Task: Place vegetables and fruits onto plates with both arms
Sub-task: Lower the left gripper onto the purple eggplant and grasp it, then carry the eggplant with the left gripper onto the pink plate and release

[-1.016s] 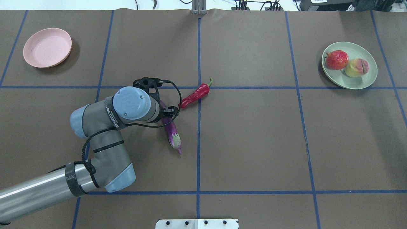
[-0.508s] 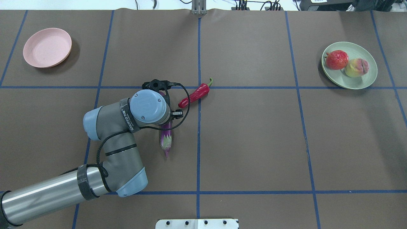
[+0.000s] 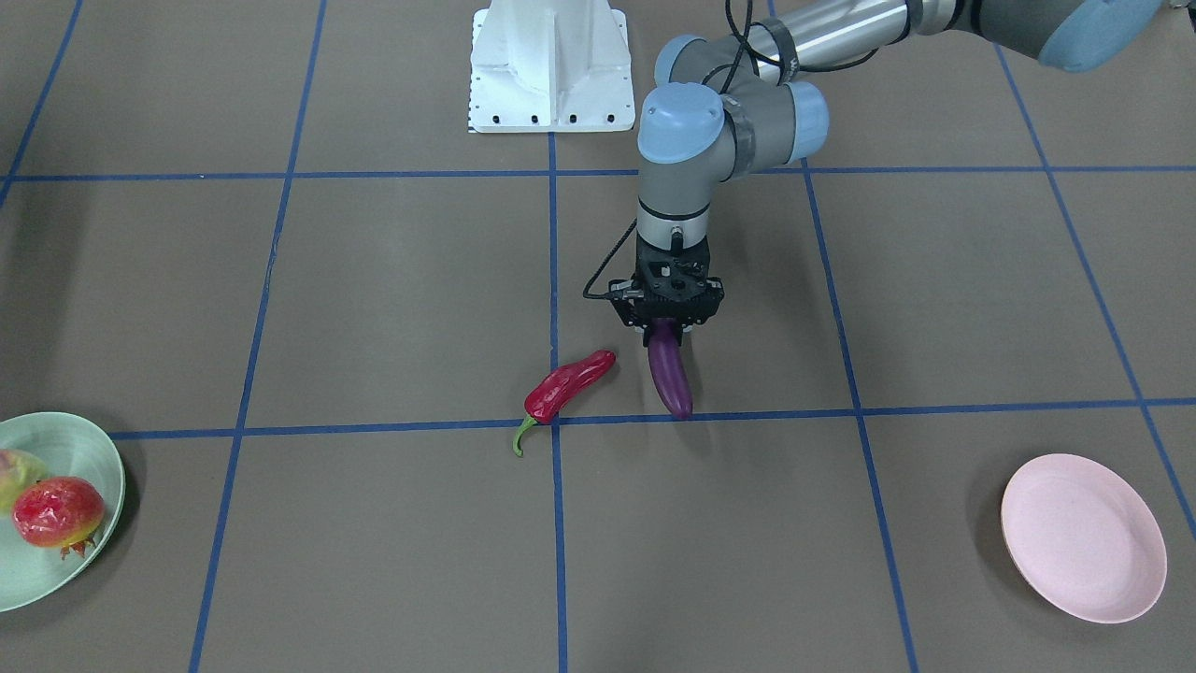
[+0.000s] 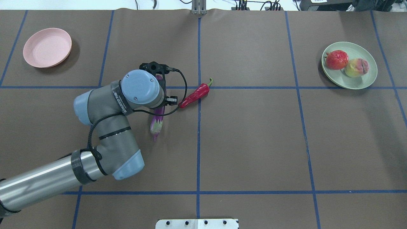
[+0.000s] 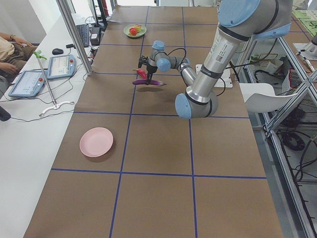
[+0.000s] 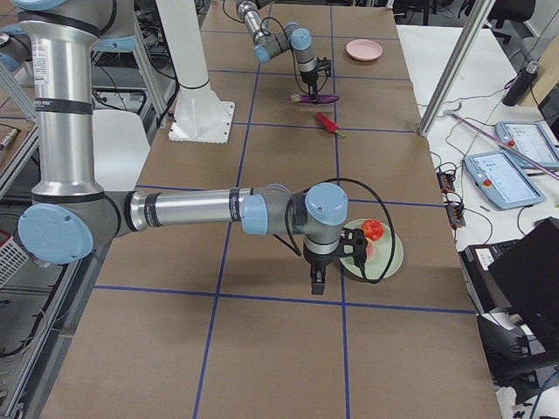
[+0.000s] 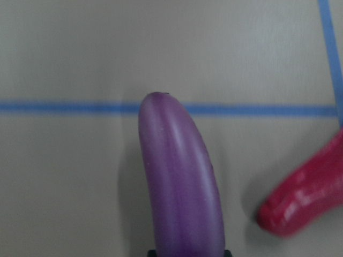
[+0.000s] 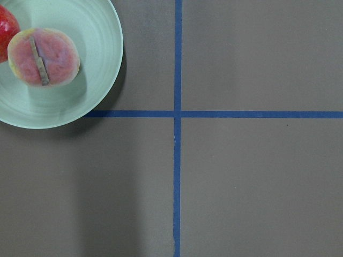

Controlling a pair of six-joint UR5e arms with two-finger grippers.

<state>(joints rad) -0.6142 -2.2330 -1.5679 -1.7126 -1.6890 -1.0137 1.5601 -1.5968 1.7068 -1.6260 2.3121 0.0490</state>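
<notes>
First, the front-facing view. The left gripper (image 3: 665, 316) points straight down, clamped across the eggplant (image 3: 671, 376). The eggplant's purple end juts toward the camera and reaches a blue tape line (image 3: 934, 409). We cannot tell whether it clears the table (image 3: 280, 299). The chili pepper (image 3: 568, 381) lies on the table just beside the eggplant, not touching it, with its green stem at a tape crossing. The pink plate (image 3: 1084, 537) sits well apart, at lower right. The green plate (image 3: 65, 444), at the left edge, carries the pomegranate (image 3: 56, 512) and the peach (image 3: 14, 467).

Overhead view. The left arm (image 4: 111, 127) enters from the lower left, and its wrist hides most of the gripper. The eggplant's pale cap end shows below the wrist. The chili pepper lies aslant just to its right. The 2 plates sit near opposite far corners, and the 2 fruits are side by side on the green plate.

Exterior left view. The eggplant lies roughly level under the left gripper, and the pink plate is nearer the camera.

Exterior right view. The right arm (image 6: 175, 209) holds the right gripper (image 6: 317, 284) pointing down, just beside the green plate's rim. We cannot tell whether its fingers are apart or together.

Left wrist view. The eggplant's rounded end fills the centre, with its tip over a blue tape line. The chili pepper's red tip shows at right, apart from it.

Right wrist view. The green plate is in the upper left corner, holding the peach and a sliver of the pomegranate.
</notes>
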